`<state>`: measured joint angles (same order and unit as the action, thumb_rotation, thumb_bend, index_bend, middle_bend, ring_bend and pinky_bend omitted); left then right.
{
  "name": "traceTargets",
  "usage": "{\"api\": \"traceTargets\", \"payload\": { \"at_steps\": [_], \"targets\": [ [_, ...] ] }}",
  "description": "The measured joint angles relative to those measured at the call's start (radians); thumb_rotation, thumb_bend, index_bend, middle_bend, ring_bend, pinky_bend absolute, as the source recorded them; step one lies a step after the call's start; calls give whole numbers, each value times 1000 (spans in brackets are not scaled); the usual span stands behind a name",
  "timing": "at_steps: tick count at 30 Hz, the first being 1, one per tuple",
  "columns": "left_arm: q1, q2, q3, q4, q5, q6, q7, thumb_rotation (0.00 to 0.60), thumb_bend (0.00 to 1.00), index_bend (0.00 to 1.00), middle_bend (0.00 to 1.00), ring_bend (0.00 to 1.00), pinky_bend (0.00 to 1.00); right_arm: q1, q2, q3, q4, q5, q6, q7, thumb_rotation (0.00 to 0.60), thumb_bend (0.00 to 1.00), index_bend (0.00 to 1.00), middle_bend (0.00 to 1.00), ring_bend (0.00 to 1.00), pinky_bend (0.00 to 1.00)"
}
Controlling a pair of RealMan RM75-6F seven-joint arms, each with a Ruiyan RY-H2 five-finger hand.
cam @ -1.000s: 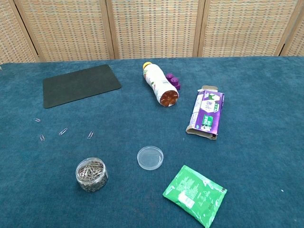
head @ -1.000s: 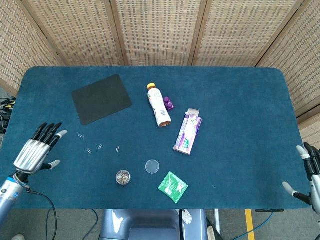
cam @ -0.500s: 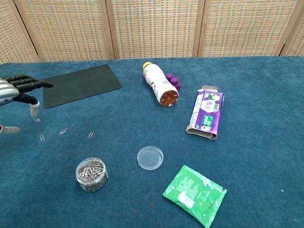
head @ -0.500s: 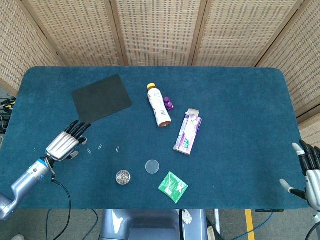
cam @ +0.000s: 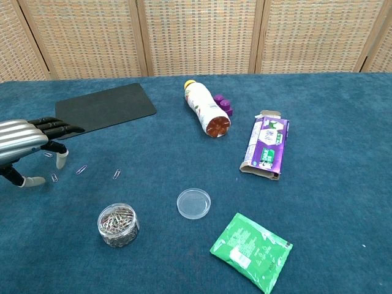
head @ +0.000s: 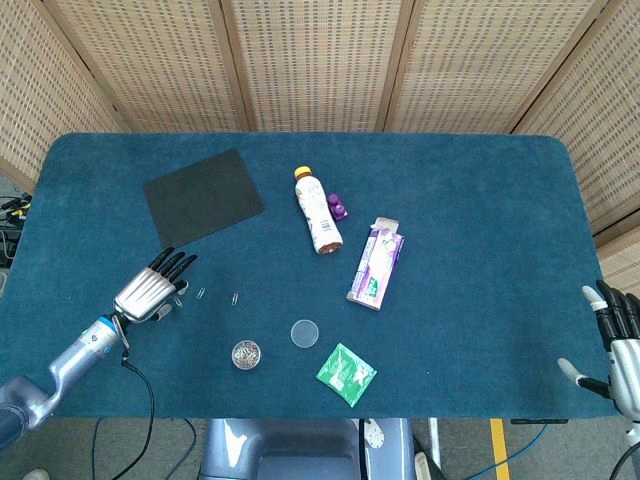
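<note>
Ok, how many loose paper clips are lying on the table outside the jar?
4. One paper clip lies above the jar, a second left of it, a third and fourth beneath the left hand. The hand may hide more.

We see robot test station, likely lab. Table (head: 480, 200) covered in blue felt-like cloth, woven cane screen panels (head: 310, 60) closing off background. Cables (head: 150, 430) trail beneath front edge; yellow floor tape (head: 497, 450) below. Assorted props laid out: black mat (head: 203, 197), drink bottle (head: 318, 210), purple carton (head: 376, 264), green sachet (head: 346, 374), jar of paper clips (head: 245, 354).
</note>
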<state>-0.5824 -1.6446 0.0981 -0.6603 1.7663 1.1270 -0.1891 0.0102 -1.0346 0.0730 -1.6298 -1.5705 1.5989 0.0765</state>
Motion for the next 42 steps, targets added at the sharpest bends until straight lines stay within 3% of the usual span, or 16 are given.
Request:
{"api": "traceTargets", "payload": {
  "at_steps": [14, 34, 42],
  "targets": [
    [-6, -34, 21, 38, -21, -8, -7, 600, 369, 508, 0, 0, 0, 1, 2, -2, 1, 0, -3, 6, 600, 0, 6, 0, 0, 0],
    [-10, -55, 39, 48, -39, -21, 3, 600, 372, 513, 0, 0, 0, 2, 3, -5, 1, -3, -3, 11, 600, 0, 6, 0, 0, 0],
    [-7, -66, 43, 67, -49, -26, -11, 600, 378, 638, 0, 0, 0, 4, 4, -6, 0, -4, -5, 16, 600, 0, 6, 0, 0, 0]
  ]
}}
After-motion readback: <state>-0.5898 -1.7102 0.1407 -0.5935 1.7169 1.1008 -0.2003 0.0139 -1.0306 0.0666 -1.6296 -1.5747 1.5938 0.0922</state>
